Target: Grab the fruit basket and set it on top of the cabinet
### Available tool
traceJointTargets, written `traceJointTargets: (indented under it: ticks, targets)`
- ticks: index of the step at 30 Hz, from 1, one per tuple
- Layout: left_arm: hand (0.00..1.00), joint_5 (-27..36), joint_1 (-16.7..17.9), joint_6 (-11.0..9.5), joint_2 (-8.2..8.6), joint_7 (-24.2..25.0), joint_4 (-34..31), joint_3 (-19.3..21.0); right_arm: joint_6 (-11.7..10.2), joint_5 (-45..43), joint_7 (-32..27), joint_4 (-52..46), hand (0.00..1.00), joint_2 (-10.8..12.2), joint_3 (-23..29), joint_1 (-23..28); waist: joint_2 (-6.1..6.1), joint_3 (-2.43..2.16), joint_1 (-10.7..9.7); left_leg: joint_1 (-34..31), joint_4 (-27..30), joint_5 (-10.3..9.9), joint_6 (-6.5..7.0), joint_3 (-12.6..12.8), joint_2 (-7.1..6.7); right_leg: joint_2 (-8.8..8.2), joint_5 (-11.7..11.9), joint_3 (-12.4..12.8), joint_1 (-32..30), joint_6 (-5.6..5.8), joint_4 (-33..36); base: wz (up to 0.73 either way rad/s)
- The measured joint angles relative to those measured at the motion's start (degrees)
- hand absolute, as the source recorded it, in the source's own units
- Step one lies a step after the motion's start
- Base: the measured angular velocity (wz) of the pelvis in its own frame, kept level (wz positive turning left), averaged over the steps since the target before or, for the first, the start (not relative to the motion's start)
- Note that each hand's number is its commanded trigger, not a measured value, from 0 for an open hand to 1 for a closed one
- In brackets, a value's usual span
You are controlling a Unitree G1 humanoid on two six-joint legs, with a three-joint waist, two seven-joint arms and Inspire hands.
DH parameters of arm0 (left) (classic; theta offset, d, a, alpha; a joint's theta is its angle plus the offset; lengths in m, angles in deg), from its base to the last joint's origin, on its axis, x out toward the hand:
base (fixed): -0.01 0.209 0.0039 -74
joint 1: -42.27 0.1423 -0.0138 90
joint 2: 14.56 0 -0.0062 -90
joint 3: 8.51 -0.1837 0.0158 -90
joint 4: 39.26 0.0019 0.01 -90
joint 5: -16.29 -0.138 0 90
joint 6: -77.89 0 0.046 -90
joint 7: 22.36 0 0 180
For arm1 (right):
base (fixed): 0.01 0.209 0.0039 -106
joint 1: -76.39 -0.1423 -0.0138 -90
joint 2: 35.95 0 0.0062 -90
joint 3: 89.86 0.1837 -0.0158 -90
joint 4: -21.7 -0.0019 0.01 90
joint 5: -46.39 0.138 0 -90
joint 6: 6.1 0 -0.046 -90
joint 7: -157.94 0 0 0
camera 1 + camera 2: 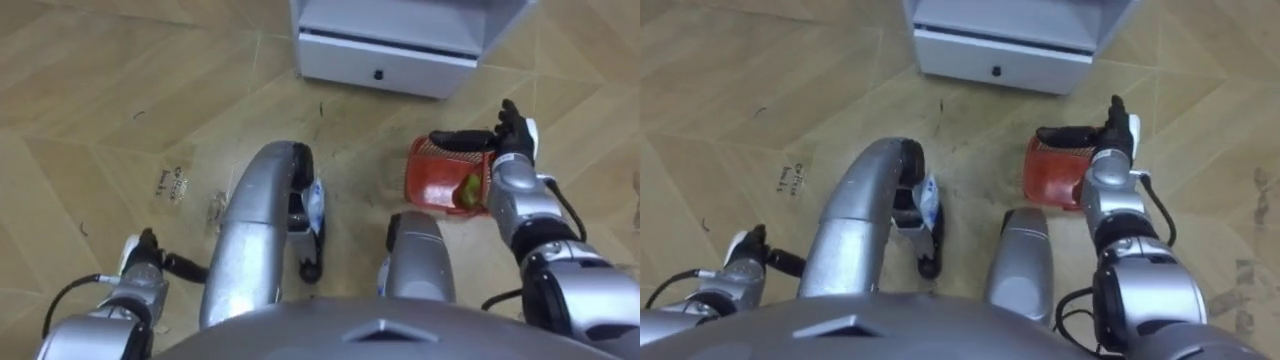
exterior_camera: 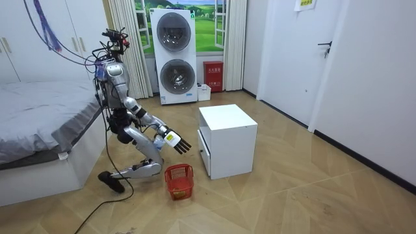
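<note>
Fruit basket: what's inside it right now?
One yellow-green fruit shows inside the fruit basket, near its right wall. The open right hand and forearm cover the right edge, so anything there is hidden.

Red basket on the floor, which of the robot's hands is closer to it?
Right. The right hand hangs just above the red basket, fingers straight. The left hand sits low at the robot's far left side, well away from it.

The fruit basket is formed of red plastic lattice, slightly glossy. The floor is laid in wood-look planks with a soft sheen. The cabinet is finished in smooth matt white. The right hand is clad in matt black.
</note>
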Motion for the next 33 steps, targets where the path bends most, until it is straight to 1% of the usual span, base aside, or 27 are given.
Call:
traceJointTargets:
  ticks: [1, 2, 3, 4, 6, 7, 9, 10, 11, 13, 15, 16, 17, 18, 20, 21, 22, 23, 24, 25, 26, 27, 28, 29, 31, 32, 33]
  targets:
    - [0.0, 0.06, 0.23, -0.39, -0.09, -0.11, 0.0, -0.13, 0.0, 0.0, -0.01, -0.2, 0.0, 0.01, 0.0, 0.09, -0.28, 0.04, -0.42, -0.34, 0.6, -0.01, 0.0, 0.11, 0.0, -0.31, -0.02, -0.01, -0.06, -0.04, 0.84, 0.4]
    - [0.0, 0.69, 0.83, -0.92, -0.21, -0.15, 0.01, -0.16, 0.01, -0.08, -0.01, -0.89, 0.0, 0.05, 0.0, 0.31, -0.81, 0.11, -1.08, -0.76, 1.51, -0.01, -0.04, 0.33, 0.1, -1.05, -0.3, -0.08, -0.31, -0.41, 2.25, 0.25]
    - [0.0, 1.05, 1.68, -1.07, -0.2, -0.13, 0.03, -0.23, -0.01, -0.19, -0.09, -1.36, 0.0, 0.01, 0.01, 0.32, -1.2, 0.03, -1.59, -1.06, 2.3, -0.09, -0.46, 0.36, 0.14, -1.5, -0.61, -0.27, -0.33, -0.77, 3.27, 0.16]
    - [0.0, 1.05, 2.07, -1.07, -0.19, -0.1, 0.03, -0.3, -0.02, -0.19, -0.12, -1.51, 0.0, -0.04, 0.01, 0.32, -1.35, -0.03, -1.79, -1.11, 2.59, -0.16, -0.73, 0.36, 0.16, -1.75, -0.71, -0.41, -0.33, -0.87, 3.67, 0.0]
    - [0.0, 1.05, 2.95, -1.29, -0.22, -0.07, 0.49, -0.64, -0.03, 0.41, -0.68, -3.36, 0.0, -0.08, 0.0, 0.67, -2.01, -0.24, -2.33, -1.24, 3.02, -0.24, -1.43, 0.32, 0.5, -1.74, -1.11, -0.43, -0.47, -1.3, 4.68, 0.0]
    - [0.0, 1.05, 3.06, -1.42, -0.2, -0.04, 0.85, -0.69, -0.04, 0.5, -0.72, -3.76, 0.0, -0.08, 0.0, 0.72, -2.08, -0.28, -2.43, -1.23, 3.07, -0.28, -1.53, 0.32, 0.76, -1.71, -1.29, -0.49, -0.47, -1.44, 4.78, -0.07]
    - [0.0, 1.12, 4.06, -2.14, -0.24, 0.01, 1.17, -0.74, -0.02, 0.26, -0.73, -5.01, 0.0, -0.06, -0.06, 0.75, -2.18, -0.39, -2.4, -1.16, 3.54, -0.53, -2.86, -0.09, 1.86, -1.76, -2.57, -1.01, -0.47, -1.9, 4.9, -0.21]
    - [0.0, 1.1, 4.67, -2.28, -0.26, 0.02, 1.28, -0.74, -0.02, 0.18, -0.76, -5.38, 0.0, -0.07, -0.06, 0.77, -2.2, -0.39, -2.39, -1.16, 3.63, -0.59, -3.05, -0.13, 2.1, -1.78, -2.82, -1.07, -0.51, -1.86, 5.01, -0.16]
    - [0.0, 1.09, 5.13, -2.39, -0.29, 0.06, 1.31, -0.74, -0.02, -0.17, -0.96, -5.83, 0.0, -0.12, -0.05, 0.84, -2.31, -0.45, -2.5, -1.18, 3.72, -0.75, -3.55, -0.16, 2.26, -1.77, -3.31, -1.04, -0.52, -1.68, 5.24, -0.04]
    - [0.0, 1.08, 5.43, -2.51, -0.39, 0.1, 1.27, -0.79, -0.02, -0.32, -1.2, -6.96, 0.0, -0.3, -0.06, 1.47, -2.36, -0.48, -2.65, -1.17, 3.86, -0.9, -4.21, -0.16, 2.27, -1.83, -3.59, -0.99, -0.5, -2.07, 5.8, 0.02]
    - [0.0, 1.03, 6.17, -2.8, -0.94, 0.31, 1.21, -1.15, -0.02, -0.35, -1.2, -8.16, 0.0, -0.34, -0.53, 2.43, -2.6, -0.53, -2.92, -1.23, 3.96, -0.83, -5.54, -0.21, 2.11, -2.3, -3.99, -1.1, -0.49, -2.57, 6.67, 0.06]
    - [0.0, 1.05, 6.39, -2.92, -1.07, 0.34, 1.21, -1.22, -0.02, -0.36, -1.2, -8.5, 0.0, -0.35, -0.6, 2.71, -2.63, -0.52, -2.97, -1.31, 4.1, -0.83, -5.89, -0.27, 2.08, -2.55, -4.06, -1.21, -0.49, -2.71, 6.99, 0.04]
    - [0.0, 1.05, 7.09, -3.24, -1.28, 0.35, 1.2, -1.92, -0.02, -0.36, -1.22, -8.96, 0.0, -0.35, -0.76, 3.07, -2.64, -0.51, -2.97, -1.6, 4.78, -0.93, -6.64, -0.61, 2.01, -2.55, -4.3, -1.28, -0.47, -3.18, 7.85, 0.0]
    - [0.0, 1.05, 7.95, -3.34, -1.33, 0.38, 1.04, -2.61, -0.02, -0.34, -1.27, -9.59, 0.0, -0.41, -0.77, 3.56, -2.66, -0.54, -3.0, -2.23, 5.95, -0.9, -7.03, -1.1, 1.84, -2.5, -4.53, -1.28, -0.44, -3.65, 9.07, 0.0]
    - [0.0, 1.05, 8.94, -3.31, -1.27, 0.62, 0.93, -3.71, -0.02, -0.34, -1.31, -9.77, 0.0, -0.59, -0.78, 3.69, -2.7, -0.58, -3.09, -3.45, 8.36, -0.8, -7.26, -1.65, 1.85, -2.24, -5.01, -1.24, -0.3, -4.24, 11.24, -0.02]
    - [0.0, 1.05, 9.36, -3.3, -1.28, 0.76, 0.95, -4.35, -0.02, -0.3, -1.37, -9.77, 0.0, -0.82, -0.86, 3.7, -2.71, -0.6, -3.09, -4.53, 10.34, -0.69, -7.49, -2.18, 1.85, -1.48, -5.32, -1.09, -0.01, -4.26, 12.84, 0.0]
    - [0.0, 1.05, 9.61, -3.3, -1.31, 0.89, 0.95, -4.61, -0.02, -0.27, -1.53, -9.77, 0.0, -0.97, -1.11, 3.75, -2.85, -0.66, -3.13, -5.06, 11.46, -0.46, -7.95, -2.29, 1.85, -1.3, -5.67, -1.05, 0.41, -4.28, 13.65, 0.03]
    - [0.0, 1.03, 10.22, -3.3, -1.35, 1.28, 0.87, -4.87, -0.02, -0.22, -1.97, -9.77, 0.0, -1.35, -1.93, 3.9, -3.18, -0.88, -3.32, -6.08, 13.82, -0.2, -8.45, -2.37, 1.84, -0.81, -6.59, -0.94, 1.81, -4.5, 15.3, -0.07]
    - [0.0, 1.0, 10.27, -3.02, -0.35, 1.84, 0.82, -5.21, 0.0, -0.17, -2.07, -9.83, 0.0, -2.7, -3.02, 3.58, -2.51, -0.37, -2.79, -7.51, 15.9, -0.06, -8.99, -3.6, 2.31, 1.04, -6.47, -0.94, 1.65, -4.2, 16.32, -0.12]
    - [0.0, 1.0, 10.23, -3.15, -0.02, 2.31, 0.65, -5.23, -0.01, -0.14, -2.09, -10.04, 0.0, -3.01, -3.13, 3.51, -2.23, -0.42, -2.53, -8.35, 15.87, 0.12, -9.55, -3.72, 1.71, 1.31, -6.66, -0.75, 1.29, -4.26, 16.33, -0.08]
    - [0.0, 0.99, 9.82, -3.76, -0.06, 3.19, 0.36, -5.5, -0.03, -0.04, -2.19, -10.19, 0.0, -3.13, -3.09, 3.47, -2.25, -0.41, -2.81, -9.29, 14.58, 0.28, -10.33, -3.36, 0.7, 0.98, -6.69, -0.81, 1.07, -4.12, 16.16, 0.06]
    - [0.0, 1.1, 9.52, -4.14, -0.31, 3.72, -0.07, -5.69, -0.03, -0.03, -2.15, -10.15, 0.0, -3.24, -3.16, 3.5, -2.21, -0.43, -2.91, -10.23, 11.75, 0.33, -10.29, -2.78, 0.8, 1.0, -6.67, -1.0, 1.07, -4.0, 15.89, 0.08]
    - [0.0, 1.11, 9.39, -4.28, -0.4, 3.93, -0.15, -5.76, -0.04, -0.07, -2.09, -10.12, 0.0, -3.25, -3.18, 3.49, -1.83, -0.66, -2.9, -10.31, 11.01, 0.19, -10.81, -3.21, 0.83, 1.01, -6.67, -0.96, 1.11, -3.98, 15.77, 0.0]
    - [0.0, 1.18, 9.08, -4.46, -0.64, 3.99, -0.24, -5.99, -0.14, -0.17, -1.84, -9.99, 0.0, -3.28, -3.25, 3.44, -1.92, -0.88, -3.19, -9.66, 10.65, -0.6, -11.88, -3.47, 0.67, 0.77, -6.69, -0.96, 1.06, -3.93, 15.46, 0.0]
    - [0.0, 1.16, 8.68, -4.57, -1.15, 3.99, -0.24, -7.31, -0.19, -0.17, -1.33, -9.62, 0.0, -3.3, -3.25, 3.32, -2.22, -0.82, -3.69, -9.54, 10.53, -0.97, -11.68, -3.45, 0.61, 0.5, -6.76, -1.01, 1.01, -3.77, 15.28, 0.0]
    - [0.0, 1.09, 8.69, -4.54, -1.14, 4.0, -0.21, -7.61, -0.19, -0.07, -0.98, -9.61, 0.0, -3.34, -3.23, 3.41, -2.13, -0.77, -4.0, -9.29, 10.55, -1.0, -11.63, -3.43, 0.61, 0.42, -6.87, -0.96, 1.15, -3.57, 15.21, -0.05]
    - [0.0, 1.1, 8.69, -4.58, -1.18, 4.0, -0.29, -8.02, -0.16, 0.36, -0.97, -9.61, 0.0, -3.46, -3.11, 3.62, -1.78, -0.63, -4.02, -9.14, 10.56, -1.01, -11.64, -3.44, 0.65, 0.39, -6.89, -1.0, 1.37, -3.53, 15.27, -0.05]
